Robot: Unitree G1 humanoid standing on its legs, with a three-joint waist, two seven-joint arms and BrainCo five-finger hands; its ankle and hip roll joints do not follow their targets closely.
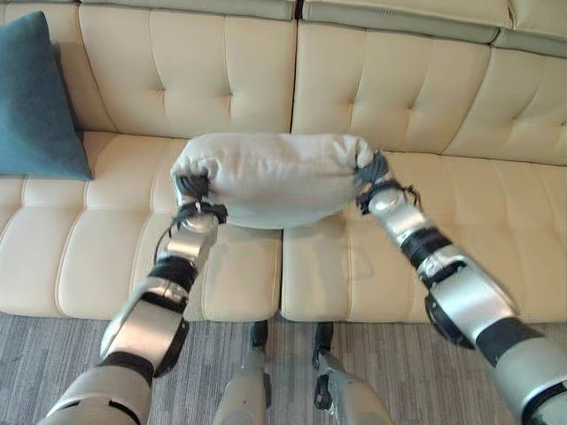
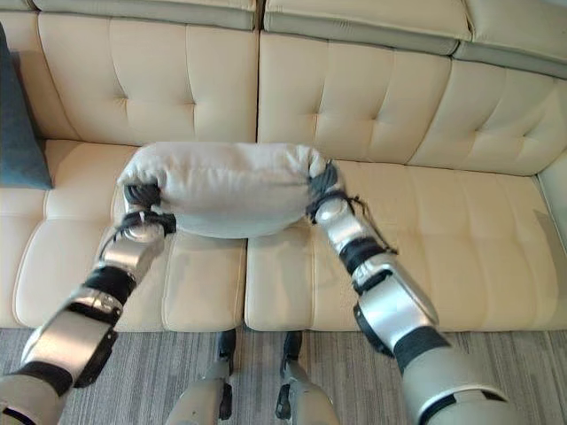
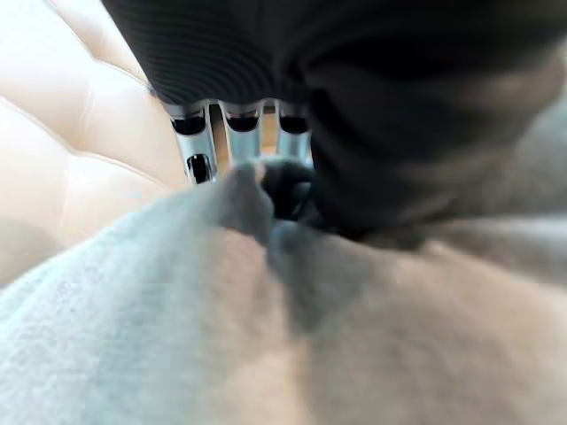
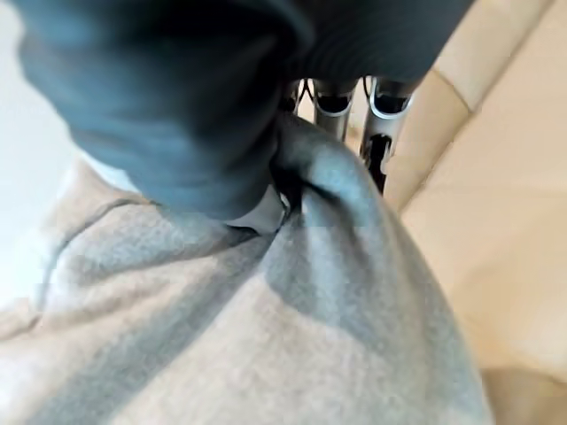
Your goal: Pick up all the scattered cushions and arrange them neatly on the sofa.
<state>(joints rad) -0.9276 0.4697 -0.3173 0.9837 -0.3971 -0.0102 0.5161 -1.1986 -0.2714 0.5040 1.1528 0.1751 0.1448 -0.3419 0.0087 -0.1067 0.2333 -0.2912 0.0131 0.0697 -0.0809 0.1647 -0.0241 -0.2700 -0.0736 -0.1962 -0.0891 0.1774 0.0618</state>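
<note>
You have the grey cushion (image 1: 270,177) gripped at its ends by the left hand (image 1: 190,188) and right hand (image 1: 372,173), above the sofa (image 1: 425,115) seat, teal cushion (image 1: 31,102) at nine o'clock.

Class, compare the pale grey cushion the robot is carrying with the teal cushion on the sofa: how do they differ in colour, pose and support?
The grey cushion is pale; the teal cushion is dark blue-green. The grey cushion lies lengthwise, held above the seat between the left hand and right hand, each gripping one end; the teal cushion stands upright, leaning on the sofa backrest at the robot's far left, touched by neither hand. Both are soft fabric cushions.
</note>
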